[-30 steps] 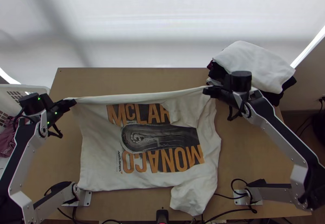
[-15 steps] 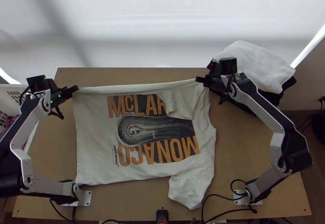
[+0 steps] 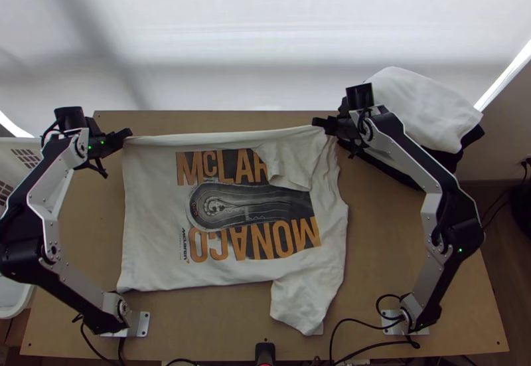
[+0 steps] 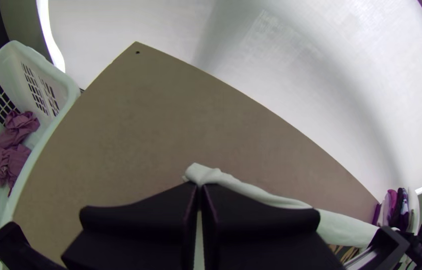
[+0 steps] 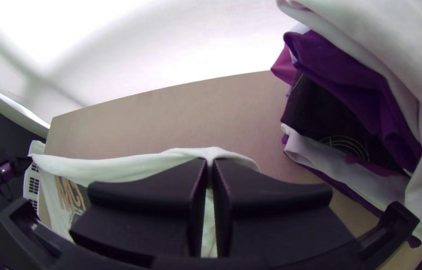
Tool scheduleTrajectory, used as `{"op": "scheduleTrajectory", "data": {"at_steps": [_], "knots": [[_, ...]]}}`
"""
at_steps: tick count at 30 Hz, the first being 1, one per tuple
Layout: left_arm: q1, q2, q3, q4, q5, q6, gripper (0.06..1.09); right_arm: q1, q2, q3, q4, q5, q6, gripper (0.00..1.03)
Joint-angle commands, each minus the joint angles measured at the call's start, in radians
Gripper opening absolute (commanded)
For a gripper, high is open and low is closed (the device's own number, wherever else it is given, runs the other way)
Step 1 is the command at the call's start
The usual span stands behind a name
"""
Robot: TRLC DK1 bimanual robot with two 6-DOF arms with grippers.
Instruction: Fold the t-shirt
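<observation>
Orange capitals [image 3: 191, 169] on the white T-shirt [image 3: 152, 213] read "McLAR" and "MONACO". Smaller dark lettering [image 3: 184, 241] beside them reads "McLaren".

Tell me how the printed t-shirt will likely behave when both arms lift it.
The printed t-shirt will likely be floppy: its near sleeve lies slack and creased. The edge pulled nearly straight between the left gripper and right gripper would probably sag if they drew together. Thin-looking cloth suggests little weight.
</observation>
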Motion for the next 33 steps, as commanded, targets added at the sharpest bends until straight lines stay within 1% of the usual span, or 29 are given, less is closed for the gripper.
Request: {"op": "scheduleTrajectory", "data": {"at_steps": [1,3,7,9,15,18,20,22,27,33], "knots": [[0.019,0.071,0.114,-0.068,-0.016,-0.02,0.09,-0.032,0.053,0.087,-0.052,0.019,0.01,0.03],[0.019,0.094,0.152,-0.12,-0.01,-0.017,0.09,-0.033,0.085,0.148,-0.12,0.019,0.01,0.03],[0.019,0.092,0.19,-0.203,0.053,-0.017,0.09,-0.032,0.113,0.22,-0.225,0.018,0.015,0.03],[0.021,0.091,0.207,-0.258,0.082,-0.017,0.09,-0.032,0.113,0.226,-0.255,0.015,0.018,0.03],[0.03,0.06,0.206,-0.371,0.125,-0.009,0.09,-0.032,0.102,0.238,-0.356,-0.033,0.036,0.03],[0.041,0.037,0.195,-0.416,0.151,0.001,0.09,-0.032,0.098,0.237,-0.408,-0.04,0.035,0.03],[0.048,0.016,0.174,-0.419,0.154,0.009,0.09,-0.032,0.096,0.232,-0.443,-0.042,0.03,0.03],[0.064,-0.004,0.149,-0.419,0.176,0.012,0.09,-0.033,0.093,0.225,-0.463,-0.04,0.027,0.03],[0.099,-0.054,0.077,-0.419,0.202,0.041,0.09,-0.035,0.067,0.172,-0.465,-0.042,0.01,0.03],[0.128,-0.116,-0.023,-0.417,0.21,0.081,0.09,-0.033,0.026,0.114,-0.46,-0.04,-0.007,0.03]]}}
